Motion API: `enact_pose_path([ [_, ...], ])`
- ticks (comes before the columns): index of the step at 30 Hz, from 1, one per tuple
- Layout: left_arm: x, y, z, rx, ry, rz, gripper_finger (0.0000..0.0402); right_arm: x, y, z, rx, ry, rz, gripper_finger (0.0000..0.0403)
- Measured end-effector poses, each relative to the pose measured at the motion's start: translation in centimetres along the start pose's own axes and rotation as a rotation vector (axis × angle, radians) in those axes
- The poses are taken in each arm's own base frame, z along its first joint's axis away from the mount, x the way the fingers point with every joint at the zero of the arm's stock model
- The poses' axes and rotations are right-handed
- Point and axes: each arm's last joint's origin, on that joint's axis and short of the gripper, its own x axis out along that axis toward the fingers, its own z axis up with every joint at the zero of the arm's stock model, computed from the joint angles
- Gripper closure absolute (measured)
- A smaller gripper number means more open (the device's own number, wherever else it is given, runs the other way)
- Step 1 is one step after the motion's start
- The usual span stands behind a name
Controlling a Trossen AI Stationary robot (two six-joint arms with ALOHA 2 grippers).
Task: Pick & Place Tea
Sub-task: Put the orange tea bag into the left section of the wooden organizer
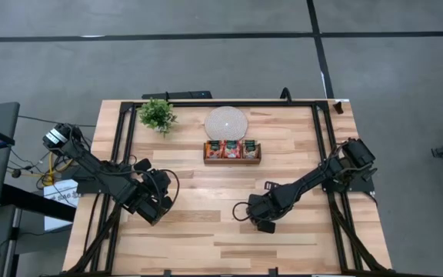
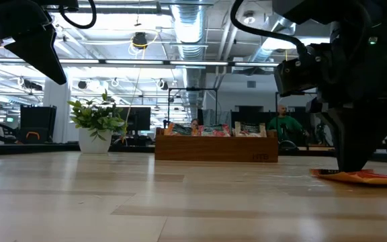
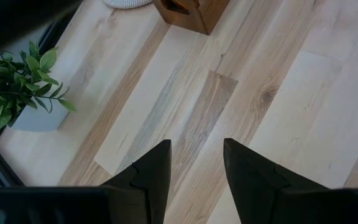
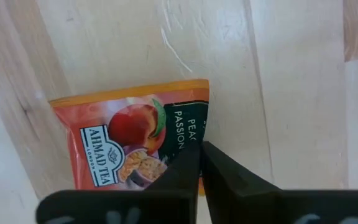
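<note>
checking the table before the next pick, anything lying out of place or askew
One orange peach tea sachet lies flat on the bare wooden table, apart from the brown wooden tray that holds the other sachets. The right claw is shut on its edge. Nothing looks spilled or damaged.
</note>
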Motion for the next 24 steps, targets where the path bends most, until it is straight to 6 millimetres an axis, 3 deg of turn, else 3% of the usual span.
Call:
enact_pose_path([
  [7,0.0,0.0,0.0,0.0,0.0,0.0,0.0261,-0.1,-0.3,0.1,0.003,0.002,0.007,0.0401],
  [13,0.0,-0.1,0.0,-0.003,-0.002,-0.005,0.0261,-1.6,-1.1,0.1,0.021,-0.033,0.018,0.0402],
  [24,0.0,-0.2,0.1,-0.016,-0.008,-0.016,0.0261,-7.2,-2.3,-0.8,0.03,-0.185,0.038,0.0403],
])
